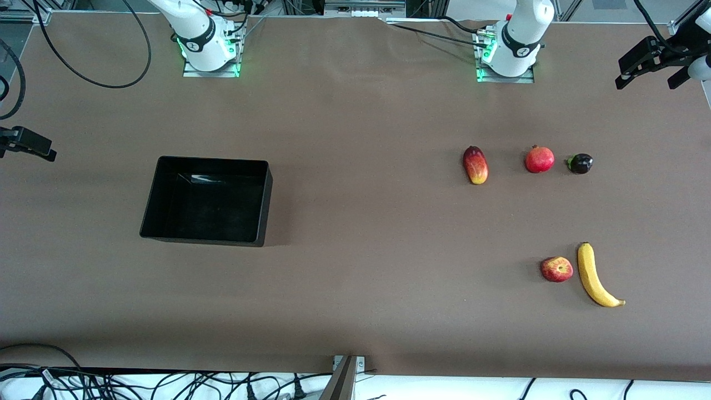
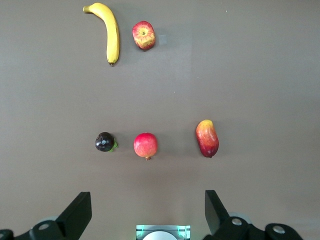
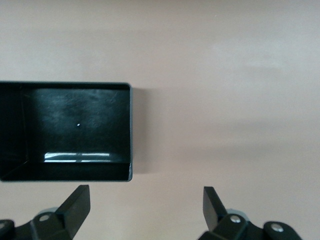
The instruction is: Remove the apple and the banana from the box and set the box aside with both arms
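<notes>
A small red apple with yellowish streaks lies beside a long yellow banana toward the left arm's end of the table, near the front camera. The black box stands empty toward the right arm's end. In the left wrist view my left gripper hangs open and empty high above the table near its own base, well apart from the apple and banana. My right gripper is open and empty too, high over bare table beside the box. Both grippers show in the front view.
A red-yellow mango, a round red pomegranate and a small dark purple fruit lie in a row, farther from the front camera than the apple. My black grippers overhang both table ends.
</notes>
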